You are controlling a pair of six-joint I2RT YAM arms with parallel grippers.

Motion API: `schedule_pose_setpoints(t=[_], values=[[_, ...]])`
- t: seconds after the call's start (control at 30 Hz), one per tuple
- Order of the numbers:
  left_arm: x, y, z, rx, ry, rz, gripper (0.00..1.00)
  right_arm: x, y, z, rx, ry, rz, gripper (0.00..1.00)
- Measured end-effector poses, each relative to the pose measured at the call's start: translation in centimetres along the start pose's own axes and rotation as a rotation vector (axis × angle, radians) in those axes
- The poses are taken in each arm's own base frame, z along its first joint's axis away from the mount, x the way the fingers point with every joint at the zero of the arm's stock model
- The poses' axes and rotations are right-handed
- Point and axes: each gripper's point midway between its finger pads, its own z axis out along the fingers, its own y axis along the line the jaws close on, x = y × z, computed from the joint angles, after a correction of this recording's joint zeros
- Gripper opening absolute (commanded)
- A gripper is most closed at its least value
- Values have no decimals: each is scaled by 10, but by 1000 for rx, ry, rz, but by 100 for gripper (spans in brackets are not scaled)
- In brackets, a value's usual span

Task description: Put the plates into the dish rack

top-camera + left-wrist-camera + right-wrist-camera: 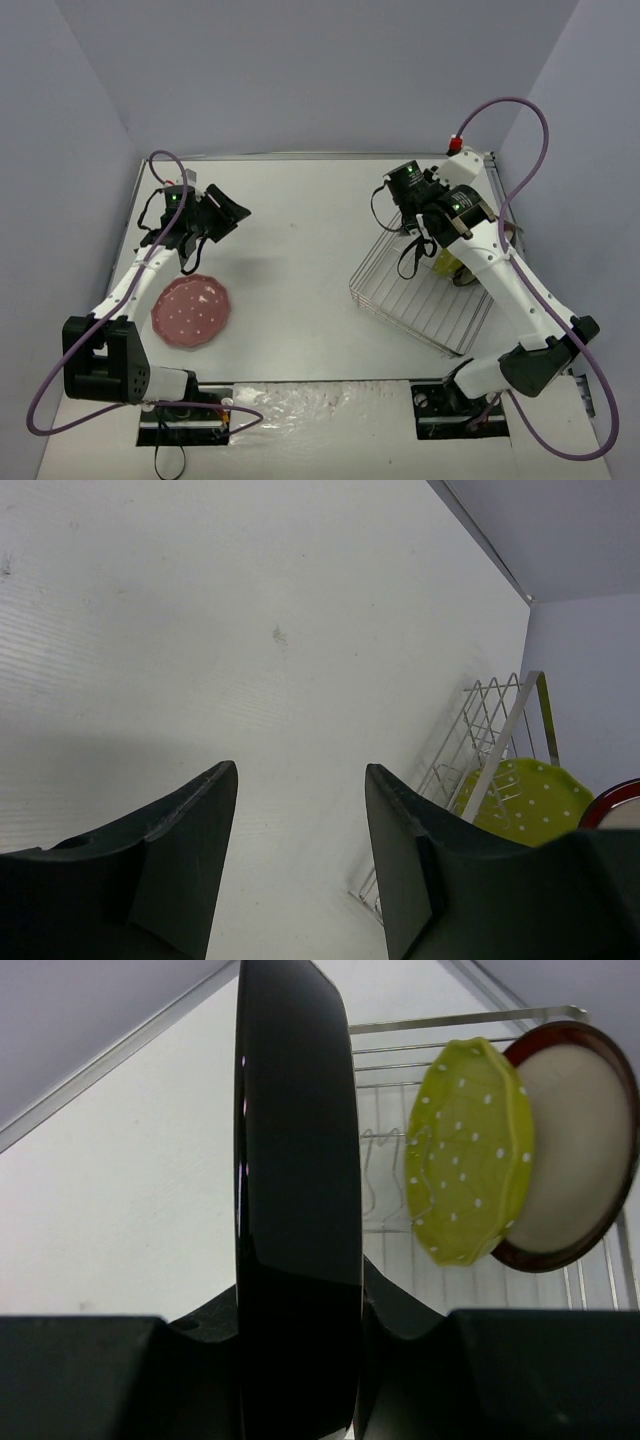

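Observation:
The pink dotted plate (191,311) lies flat on the table at the near left. My left gripper (225,210) (300,780) is open and empty, above the table behind that plate. The wire dish rack (420,300) (490,730) (450,1030) sits at the right. A yellow-green dotted plate (470,1150) (530,800) (445,262) and a dark-red-rimmed plate (575,1140) (615,805) stand on edge in it. My right gripper (413,250) (300,1300) is shut on a dark glossy plate (295,1160), seen edge-on, held upright over the rack's far part.
Grey walls close in the table (300,220) at the back and both sides. The right arm (500,270) reaches across the rack from the near right. A purple cable (530,150) loops above it.

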Motion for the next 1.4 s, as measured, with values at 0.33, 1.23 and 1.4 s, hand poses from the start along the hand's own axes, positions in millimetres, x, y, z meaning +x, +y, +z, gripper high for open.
schedule_pose_setpoints(t=[0.33, 1.23, 1.4], values=[[2, -4, 0, 16, 8, -2, 49, 0, -58, 31, 185, -7, -11, 0], [6, -9, 0, 34, 21, 2, 48, 32, -83, 93, 208, 104, -27, 0], [7, -7, 2, 29, 25, 0, 48, 34, -81, 98, 200, 115, -26, 0]])
